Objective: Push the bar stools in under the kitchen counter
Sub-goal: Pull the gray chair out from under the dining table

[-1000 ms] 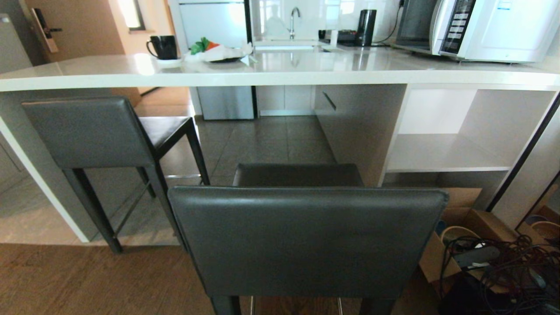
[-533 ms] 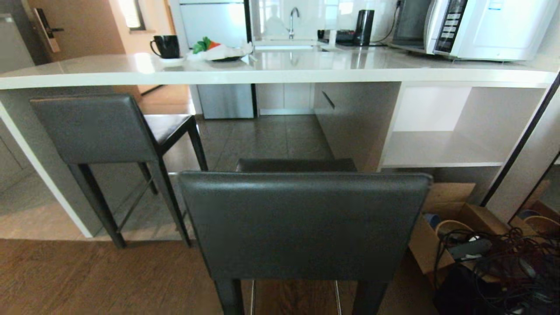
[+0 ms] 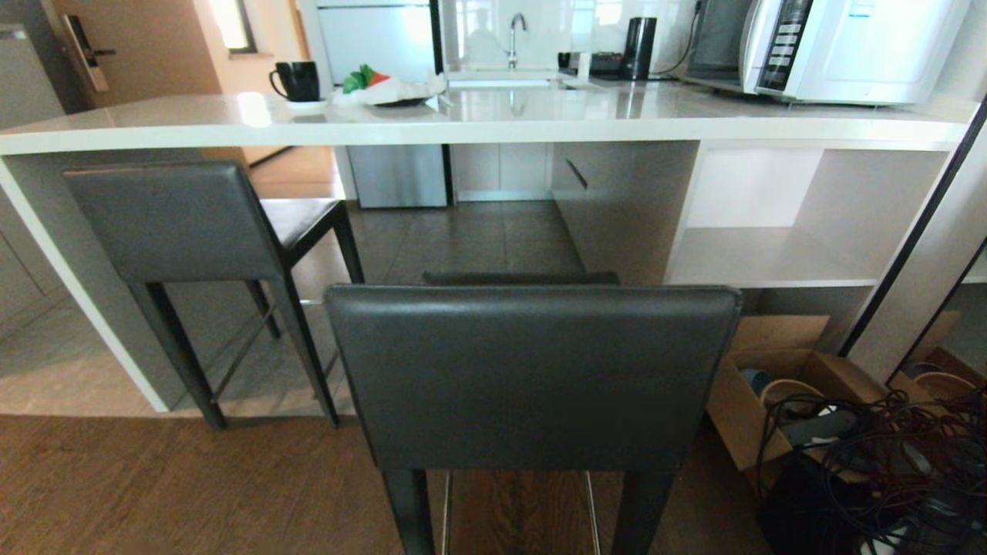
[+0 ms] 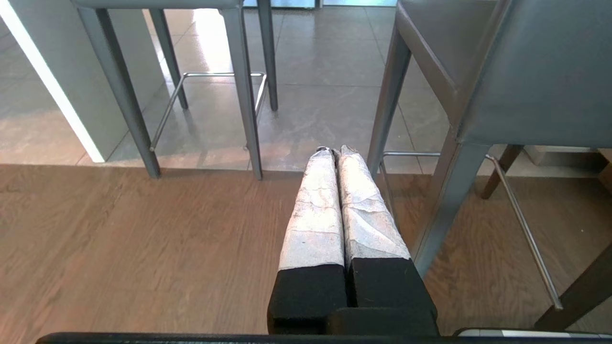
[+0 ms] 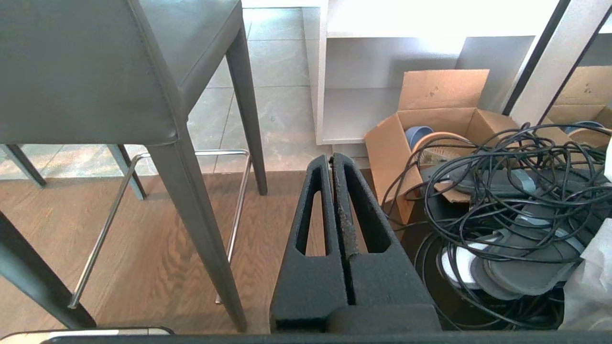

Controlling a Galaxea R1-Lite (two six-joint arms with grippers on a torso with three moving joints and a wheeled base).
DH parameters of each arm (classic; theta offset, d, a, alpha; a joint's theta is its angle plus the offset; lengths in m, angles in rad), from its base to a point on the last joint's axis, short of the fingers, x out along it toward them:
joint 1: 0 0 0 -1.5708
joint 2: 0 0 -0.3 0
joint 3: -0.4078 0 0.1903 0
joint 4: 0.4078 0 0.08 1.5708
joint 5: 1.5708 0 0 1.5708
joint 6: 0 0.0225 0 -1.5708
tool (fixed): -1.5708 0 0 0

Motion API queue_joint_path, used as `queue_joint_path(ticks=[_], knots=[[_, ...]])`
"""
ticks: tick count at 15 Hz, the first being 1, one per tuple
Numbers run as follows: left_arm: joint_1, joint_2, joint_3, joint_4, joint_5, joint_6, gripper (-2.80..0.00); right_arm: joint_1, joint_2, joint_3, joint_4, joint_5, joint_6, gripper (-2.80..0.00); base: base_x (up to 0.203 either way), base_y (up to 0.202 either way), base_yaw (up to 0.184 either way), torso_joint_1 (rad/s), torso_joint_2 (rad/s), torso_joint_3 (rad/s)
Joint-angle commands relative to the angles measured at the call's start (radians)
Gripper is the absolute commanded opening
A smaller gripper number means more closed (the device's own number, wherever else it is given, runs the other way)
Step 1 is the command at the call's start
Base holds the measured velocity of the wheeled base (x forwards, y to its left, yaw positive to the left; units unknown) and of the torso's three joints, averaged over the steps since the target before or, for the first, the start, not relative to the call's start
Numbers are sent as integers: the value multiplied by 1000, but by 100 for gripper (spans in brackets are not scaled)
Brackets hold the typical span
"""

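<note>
While neither arm shows in the head view, both bar stools do: the near stool (image 3: 532, 378) stands straight ahead on the wood floor, its backrest toward the robot and its seat short of the kitchen counter (image 3: 493, 123). The far stool (image 3: 193, 231) stands to the left, angled, its seat partly beneath the countertop edge. A cardboard box (image 3: 759, 385) and a tangle of cables (image 3: 887, 455) lie near right.

From the left wrist view, the left gripper (image 4: 334, 152) hangs low over the floor with its taped fingers pressed together, holding nothing, just left of the near stool's legs and thin metal footrest (image 4: 521, 224).

From the right wrist view, the right gripper (image 5: 331, 160) is likewise closed and empty, right of the same stool, with the box and cables close beside it.

These stools look rigid and fairly heavy, tall on slim legs, so likely to tip or chatter if pushed high. The padded backrest looks soft and slightly slick; a broad, level push against it, or lower at seat height, seems the safest contact.
</note>
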Motion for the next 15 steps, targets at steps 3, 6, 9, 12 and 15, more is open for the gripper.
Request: queue_joint_path(ticks=[3,6,9,12,15], knots=[[0,0,2,-1,-2,-1,-280,0,2,0,0,0,-1,-280,0,0,0,0,0,0],[-2,0,2,-1,0,-7,-280,0,2,0,0,0,-1,-280,1,70,0,2,3,1],[-1,0,2,-1,0,-7,-280,0,2,0,0,0,-1,-280,0,194,0,2,2,2],[-2,0,2,-1,0,-7,-280,0,2,0,0,0,1,-280,0,196,0,1,3,3],[-2,0,2,-2,0,-7,-280,0,2,0,0,0,1,-280,0,197,-1,2,-1,3]])
